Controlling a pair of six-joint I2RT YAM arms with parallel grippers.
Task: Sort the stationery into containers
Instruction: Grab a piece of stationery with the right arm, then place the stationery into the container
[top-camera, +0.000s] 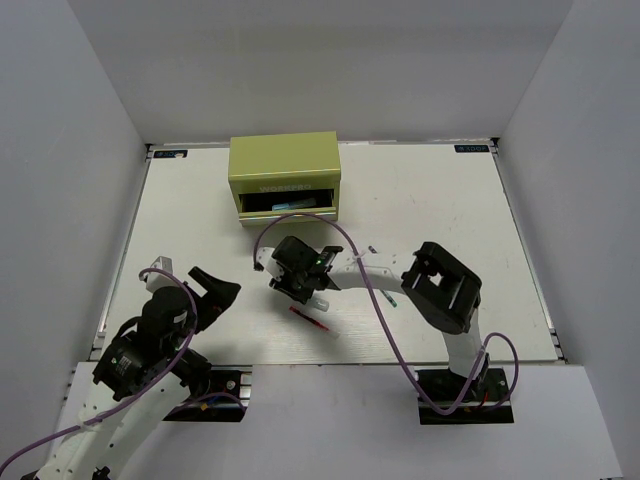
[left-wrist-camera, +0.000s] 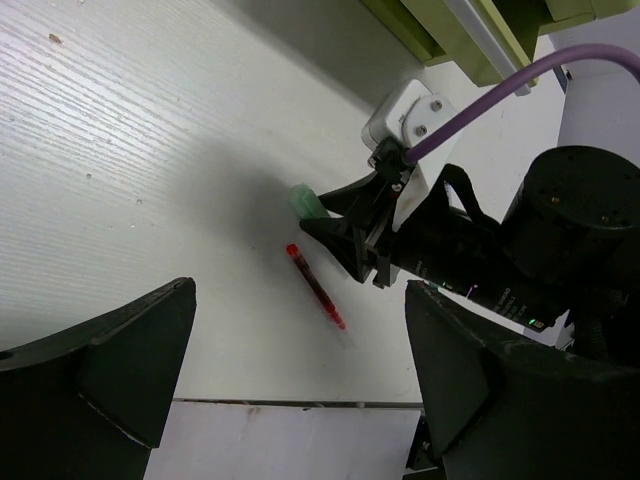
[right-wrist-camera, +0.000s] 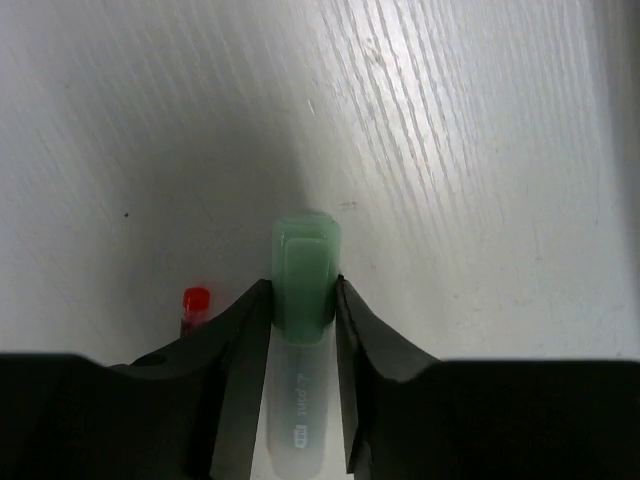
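At the back of the table, an olive chest with its drawer pulled out, contents too dim to make out. Near left, the left gripper spread wide and holding nothing; mid-table before the chest, the right gripper pinched onto a green marker, pale barrel cut off by the frame edge. Just beside it but apart, a red pen, mostly hidden behind a finger in the right wrist view

A chest is sitting at the far side of the table, its drawer standing open toward the arms. Before it the right pincer is gripping a marker, with a thin pen lying just nearer. The left pincer is hovering well to the left.
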